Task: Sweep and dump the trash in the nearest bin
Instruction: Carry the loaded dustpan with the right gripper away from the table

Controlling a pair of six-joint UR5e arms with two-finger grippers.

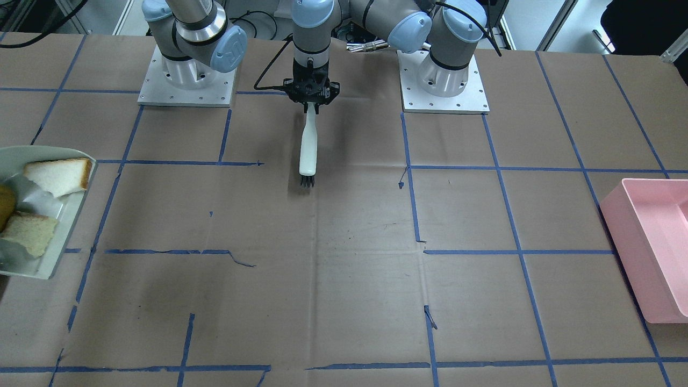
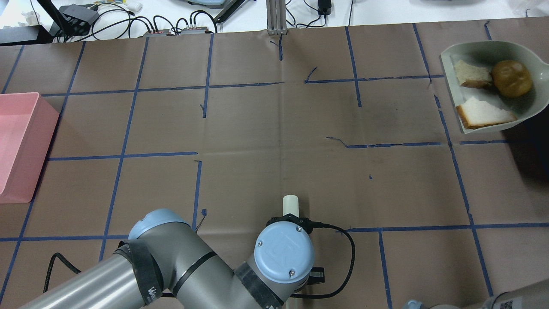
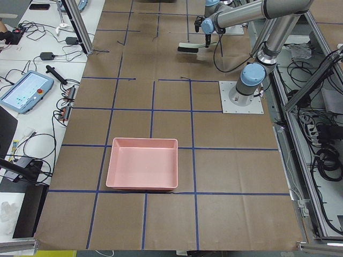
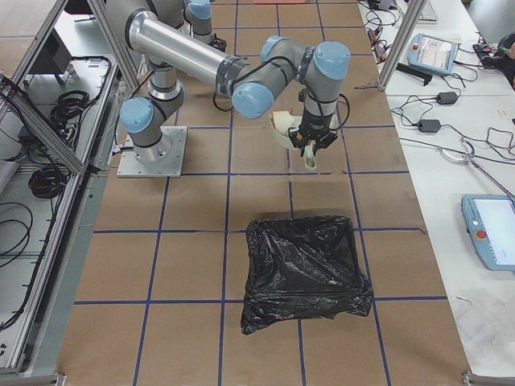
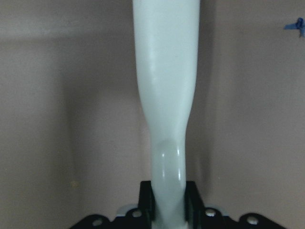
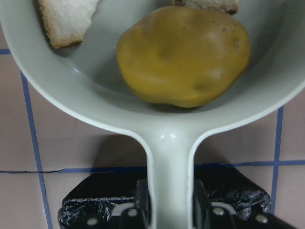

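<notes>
Dustpan (image 2: 480, 53) holds yellow lump (image 2: 511, 78), two bread pieces (image 2: 484, 113); right pincer (image 6: 169, 195) clamps it.

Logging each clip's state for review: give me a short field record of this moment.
left claw: shut on brush
right claw: shut on dustpan handle
in dustpan: potato piece, two bread pieces
bins: black bag bin, pink bin
trash in bins: none visible
</notes>
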